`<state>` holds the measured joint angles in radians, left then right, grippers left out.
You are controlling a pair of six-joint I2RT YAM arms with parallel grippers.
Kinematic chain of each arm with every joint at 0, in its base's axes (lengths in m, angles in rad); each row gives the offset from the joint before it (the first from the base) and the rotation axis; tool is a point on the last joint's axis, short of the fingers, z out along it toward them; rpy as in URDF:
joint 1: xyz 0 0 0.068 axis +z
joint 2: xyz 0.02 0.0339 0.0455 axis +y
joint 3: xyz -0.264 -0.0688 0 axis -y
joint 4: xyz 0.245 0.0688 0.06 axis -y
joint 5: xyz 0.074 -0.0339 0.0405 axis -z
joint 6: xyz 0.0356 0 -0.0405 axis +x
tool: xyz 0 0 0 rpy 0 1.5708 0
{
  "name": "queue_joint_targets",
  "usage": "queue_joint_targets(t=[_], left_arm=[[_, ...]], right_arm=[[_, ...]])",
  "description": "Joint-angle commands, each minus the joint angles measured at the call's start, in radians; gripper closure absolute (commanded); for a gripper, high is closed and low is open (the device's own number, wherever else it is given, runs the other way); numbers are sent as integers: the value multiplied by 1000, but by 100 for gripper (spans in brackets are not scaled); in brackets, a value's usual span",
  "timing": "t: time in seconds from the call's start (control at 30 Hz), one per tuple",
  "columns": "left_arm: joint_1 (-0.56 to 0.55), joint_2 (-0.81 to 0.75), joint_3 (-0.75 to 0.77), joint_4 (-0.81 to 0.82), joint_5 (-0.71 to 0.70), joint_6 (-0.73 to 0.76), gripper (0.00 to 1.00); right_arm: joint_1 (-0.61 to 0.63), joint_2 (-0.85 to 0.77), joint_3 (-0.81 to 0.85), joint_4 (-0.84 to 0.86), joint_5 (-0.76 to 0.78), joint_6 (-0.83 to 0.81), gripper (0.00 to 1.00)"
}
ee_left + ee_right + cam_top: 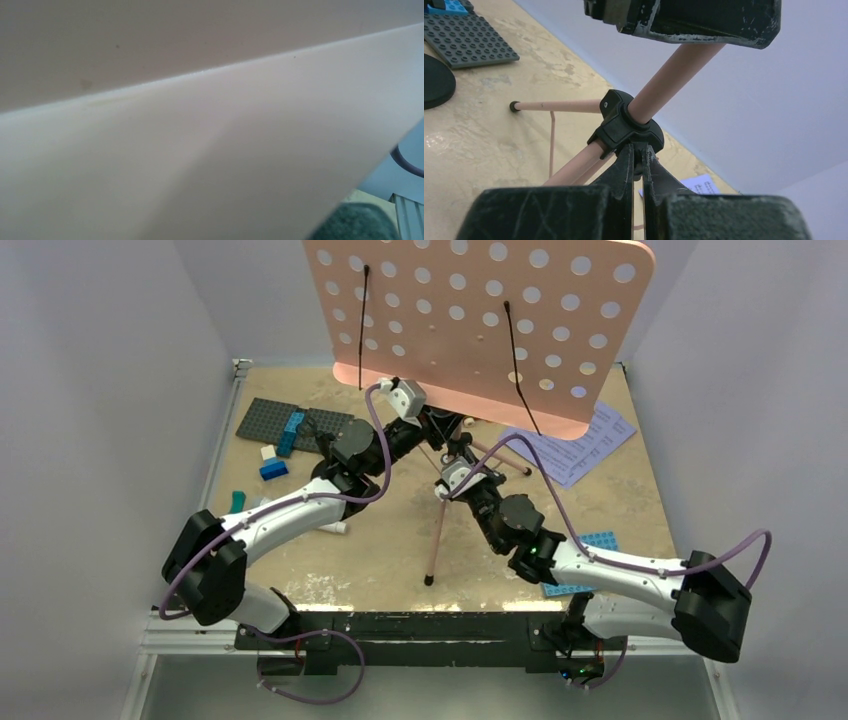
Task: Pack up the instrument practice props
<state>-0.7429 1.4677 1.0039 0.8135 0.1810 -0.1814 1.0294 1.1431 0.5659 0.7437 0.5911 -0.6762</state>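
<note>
1 music stand (480, 320): left tool (436, 429) grasps its pole (664, 85), right tool (638, 167) clenched.

Pale lavender-grey walls (100, 390) on three sides, worn tan tabletop (380, 560) (scuffed, patchy), metal edge rail (190, 642), even light

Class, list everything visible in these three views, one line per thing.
music stand: one, pink, hole-dotted desk at far edge, tripod legs spread on table
sheet-music pages: count unclear, lavender, right of stand
studded plate: one, grey, far left, blue bricks on it
loose brick: one, blue, just nearer than that plate
blue plate: at least one, near right, partly under right arm
disc: one, black, beside grey plate
teal piece: one, near left
table: one, tan
left gripper: black, under the desk at the stand's pole
right gripper: black, shut, tips at the tripod's hub
</note>
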Motion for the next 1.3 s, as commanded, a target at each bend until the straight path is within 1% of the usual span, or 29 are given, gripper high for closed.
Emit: queue_joint_targets(t=[0.0, 0.03, 0.07, 0.1, 0.13, 0.17, 0.27, 0.3, 0.37, 0.47, 0.6, 0.63, 0.73, 0.83, 0.97, 1.1, 1.27], left_arm=[[8, 35, -22, -129, -74, -38, 100], [8, 30, -25, -124, -76, -39, 100], [8, 24, -24, -124, -79, -39, 100], [8, 19, -23, -123, -78, -42, 100], [8, 14, -23, -122, -79, -43, 99], [8, 10, -22, -120, -80, -47, 96], [8, 2, -22, -117, -84, -53, 86], [8, 1, -21, -113, -85, -57, 80], [8, 0, -23, -101, -87, -67, 73], [7, -6, -31, -69, -89, -93, 63], [3, -21, -33, -28, -84, -120, 52], [0, -25, -33, -14, -83, -116, 50], [-5, -31, -27, 5, -86, -106, 46], [-7, -30, -25, 45, -81, -102, 46], [-13, -16, -32, 132, -69, -74, 51], [-28, 10, -53, 231, -66, -11, 54], [-46, 42, -78, 316, -55, 84, 57]], right_arm=[[71, -62, 56, -316, -3, 145, 97], [71, -78, 83, -387, -3, 200, 87], [71, -98, 101, -435, -1, 267, 70], [70, -114, 112, -469, -1, 307, 61], [70, -134, 114, -490, -1, 334, 54], [71, -155, 112, -504, -7, 366, 48], [71, -223, 103, -542, -20, 446, 37], [70, -244, 99, -554, -23, 469, 34], [70, -279, 95, -586, -25, 512, 30], [71, -330, 72, -632, -33, 587, 27], [70, -384, 18, -664, -46, 668, 27], [71, -393, 13, -685, -55, 712, 27], [70, -414, 5, -726, -52, 770, 27], [71, -445, -13, -730, -50, 799, 27], [71, -484, -28, -728, -60, 839, 27], [70, -525, -46, -732, -84, 895, 27], [70, -569, -62, -741, -94, 940, 27]])
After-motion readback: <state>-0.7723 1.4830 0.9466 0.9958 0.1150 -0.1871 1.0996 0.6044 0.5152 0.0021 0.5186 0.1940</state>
